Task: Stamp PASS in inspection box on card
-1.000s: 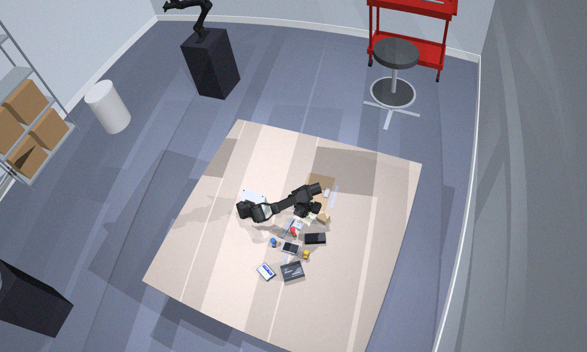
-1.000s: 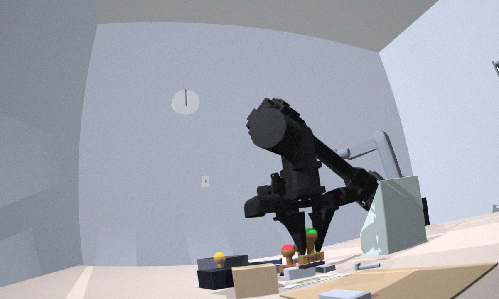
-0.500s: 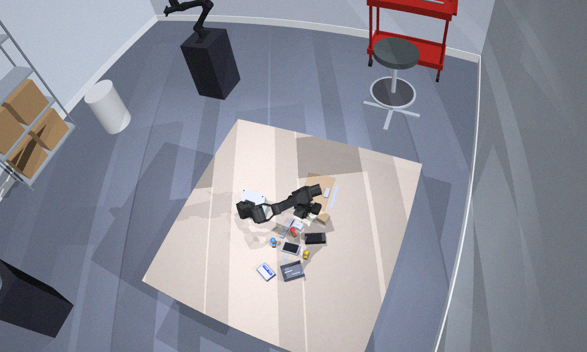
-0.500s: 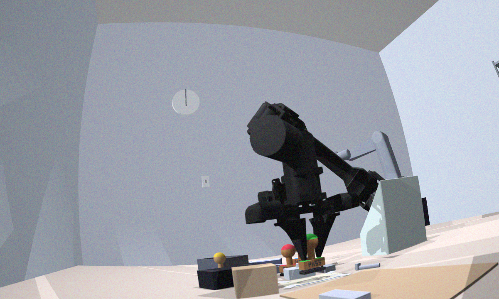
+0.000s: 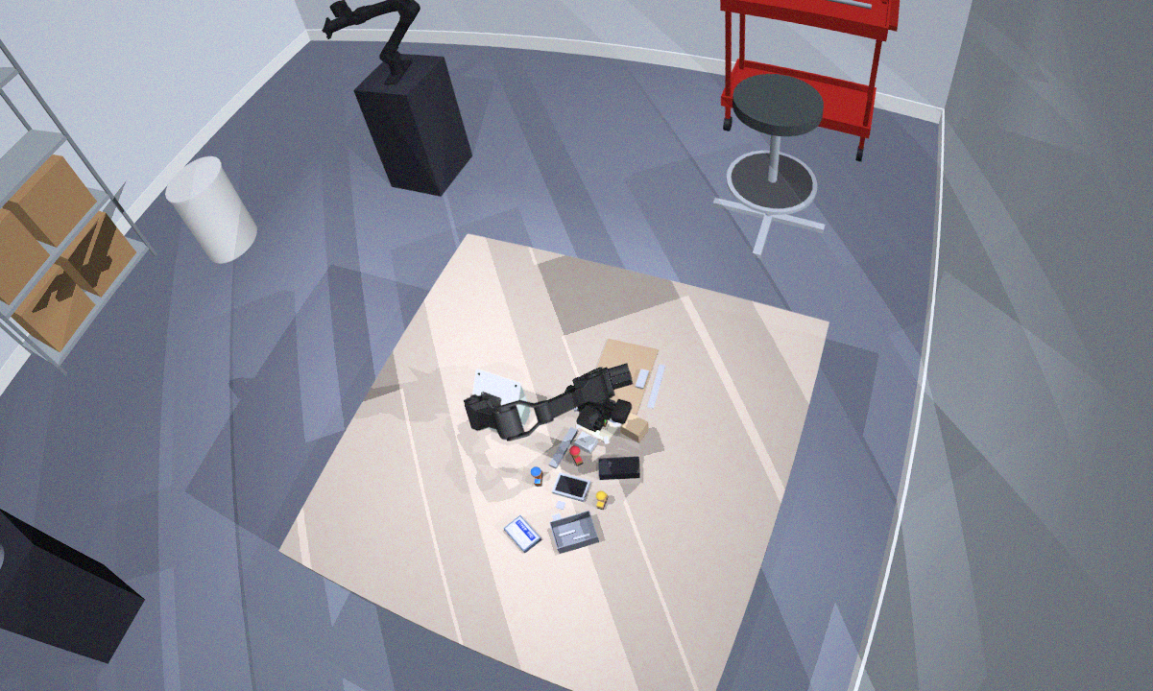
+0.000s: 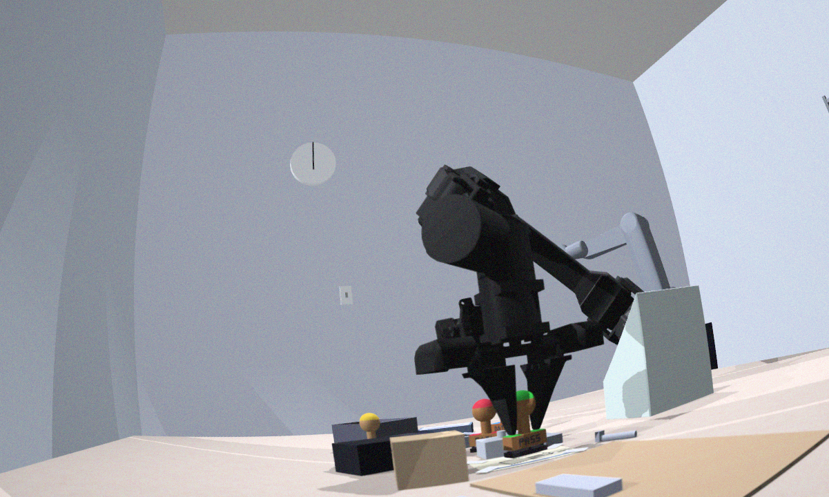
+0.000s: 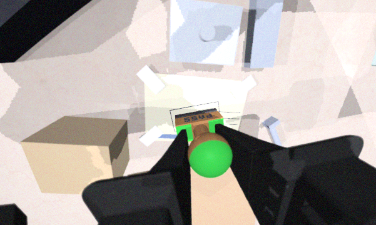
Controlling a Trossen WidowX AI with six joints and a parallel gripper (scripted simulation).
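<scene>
My gripper (image 6: 524, 429) (image 7: 201, 131) is shut on the PASS stamp (image 6: 531, 440) (image 7: 199, 117), which has a green knob and a wooden block. The stamp is upright and very low over the taped-down card (image 7: 156, 107); I cannot tell whether its dark underside touches the card. In the wrist view the printed box (image 7: 194, 105) shows as a thin outline around the stamp's far edge, slightly askew to it. The stamp hides the near part of the box, so no print can be judged. The ink pad (image 5: 571, 487) lies open, dark in a pale case.
Red (image 5: 575, 450) (image 6: 484, 408), blue (image 5: 536, 472) and yellow (image 5: 600, 496) (image 6: 368, 422) knobbed stamps stand nearby. A cardboard block (image 5: 635, 429) (image 6: 429, 460) (image 7: 72, 162) stands beside the card. A knobbed pale block (image 7: 191, 47) lies beyond it. A black box (image 5: 618, 468) and grey tray (image 5: 574, 534) are farther off.
</scene>
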